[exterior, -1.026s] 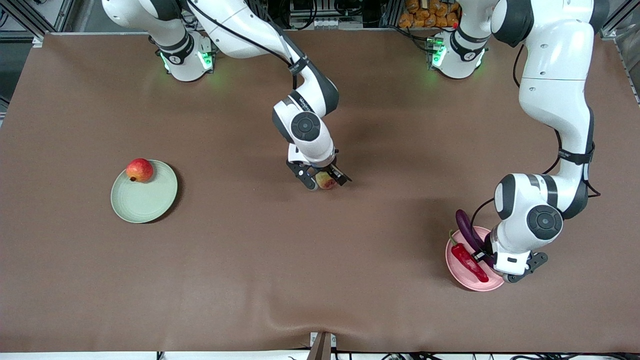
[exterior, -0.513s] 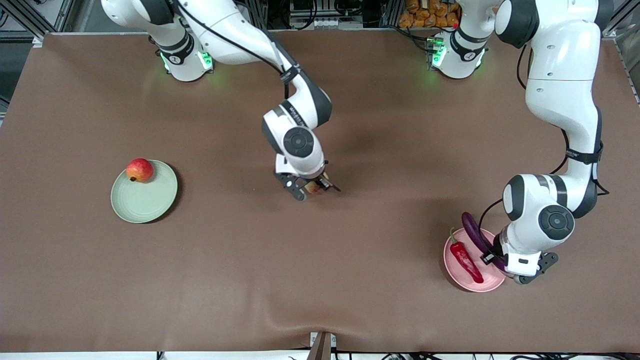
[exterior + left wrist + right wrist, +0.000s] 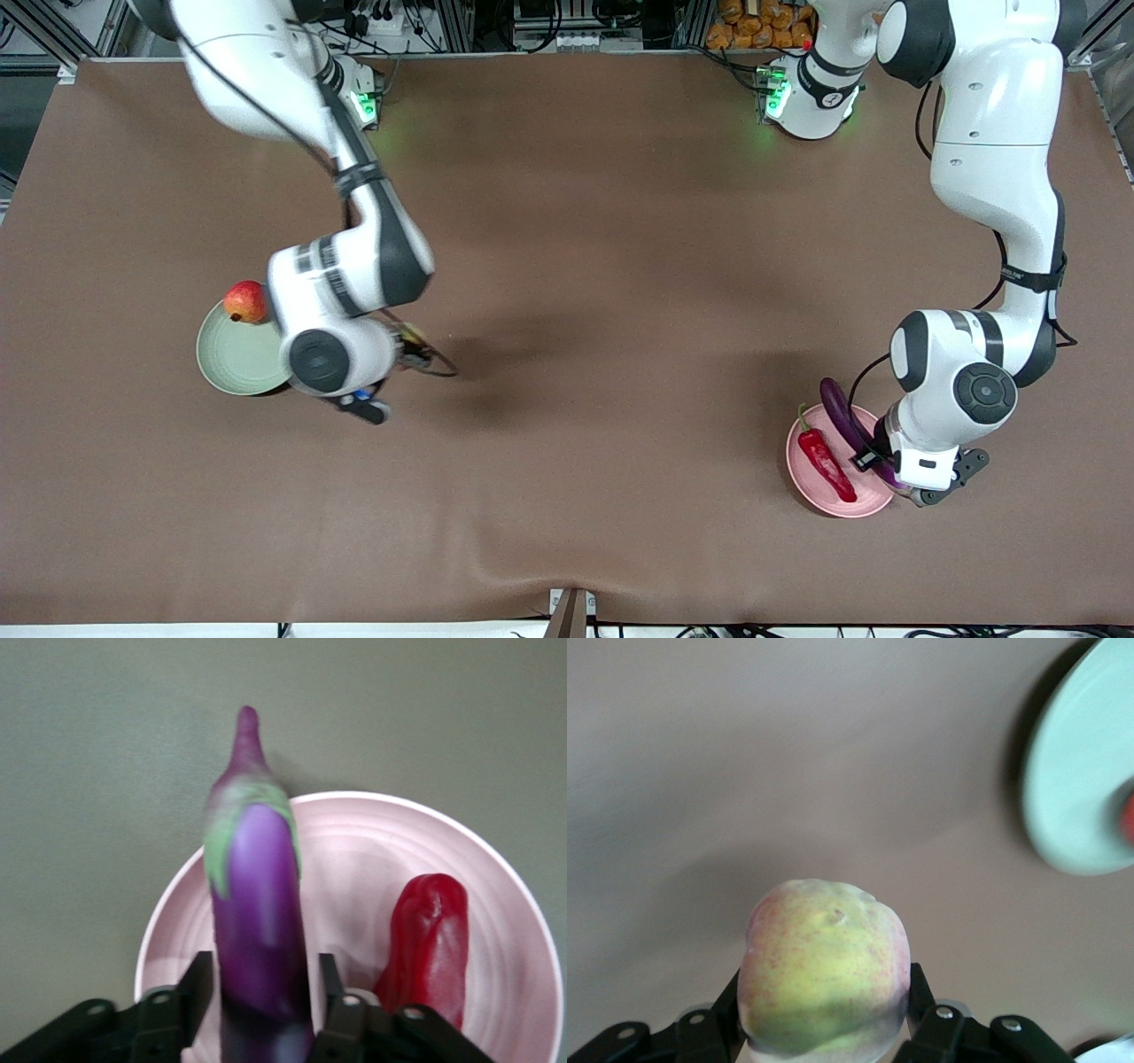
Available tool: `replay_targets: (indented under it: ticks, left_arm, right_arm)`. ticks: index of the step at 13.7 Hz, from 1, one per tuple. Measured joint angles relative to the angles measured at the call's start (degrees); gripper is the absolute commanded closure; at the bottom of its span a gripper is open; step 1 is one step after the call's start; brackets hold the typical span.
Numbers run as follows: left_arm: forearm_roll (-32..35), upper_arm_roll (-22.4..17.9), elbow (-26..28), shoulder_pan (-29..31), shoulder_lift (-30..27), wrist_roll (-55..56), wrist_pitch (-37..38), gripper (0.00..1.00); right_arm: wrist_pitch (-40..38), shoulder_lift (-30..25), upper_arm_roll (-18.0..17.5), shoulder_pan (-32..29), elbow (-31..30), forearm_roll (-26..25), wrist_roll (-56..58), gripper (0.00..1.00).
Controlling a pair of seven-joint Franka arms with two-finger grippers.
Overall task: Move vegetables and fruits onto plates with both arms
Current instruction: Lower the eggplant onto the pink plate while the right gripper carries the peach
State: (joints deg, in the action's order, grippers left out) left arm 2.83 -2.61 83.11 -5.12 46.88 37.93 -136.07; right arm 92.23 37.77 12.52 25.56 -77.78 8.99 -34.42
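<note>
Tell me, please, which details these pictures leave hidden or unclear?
- Front view: the peach is hidden under the right arm's wrist.
- Front view: the eggplant tip and the left gripper are covered by the left arm.
- Right wrist view: the green plate and apple are cut off by the edge.

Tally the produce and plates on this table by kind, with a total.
Vegetables: 2, eggplant and chili pepper
Fruits: 2, red apple-like fruit and peach
Plates: 2, green plate and pink plate
Total: 6
</note>
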Motion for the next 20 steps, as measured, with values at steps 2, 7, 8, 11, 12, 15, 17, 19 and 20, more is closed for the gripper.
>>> replay_targets:
  ticks: [2,7,8,11,12,15,17,19,20]
  left_arm:
    - [-0.02,0.1,0.0,-0.17,0.08,0.01,-0.34,0.0]
    - [-0.02,0.13,-0.25,-0.2,0.07,0.01,-0.9,0.0]
    - [-0.02,0.14,-0.43,-0.2,0.06,0.01,-0.94,0.0]
    - [-0.02,0.22,-0.77,-0.25,-0.12,0.01,-1.0,0.0]
    - [-0.02,0.23,-0.88,-0.25,-0.27,0.01,-1.04,0.0]
    - [-0.02,0.22,-1.27,-0.2,-1.09,0.02,-1.05,0.0]
    - [-0.02,0.23,-1.3,-0.21,-2.24,0.02,-0.86,0.0]
    - [-0.02,0.28,-1.31,-0.26,-3.83,0.02,0.56,0.0]
    - [-0.02,0.34,-1.28,-0.35,-4.93,0.02,1.91,0.0]
  right_arm:
    - [2.8,-2.21,0.12,-5.65,-5.96,-1.43,11.49,1.0]
    - [19.34,-8.43,1.4,-10.42,-24.67,-8.15,24.9,1.0]
    - [20.93,-8.83,1.51,-11.63,-25.92,-8.18,27.3,1.0]
    - [24.48,-9.04,1.6,-15.2,-27.68,-8.19,32.21,1.0]
    - [26.99,-9.04,1.59,-15.7,-28.89,-8.19,32.67,1.0]
    - [34.72,-8.78,1.28,-15.87,-33.85,-8.03,32.69,0.0]
    - [35.14,-8.84,0.93,-15.86,-34.34,-7.16,32.6,0.0]
    - [31.24,-9.31,0.97,-15.86,-32.6,-4.72,32.62,0.0]
    - [26.87,-9.69,0.99,-15.87,-30.3,-2.99,32.63,0.0]
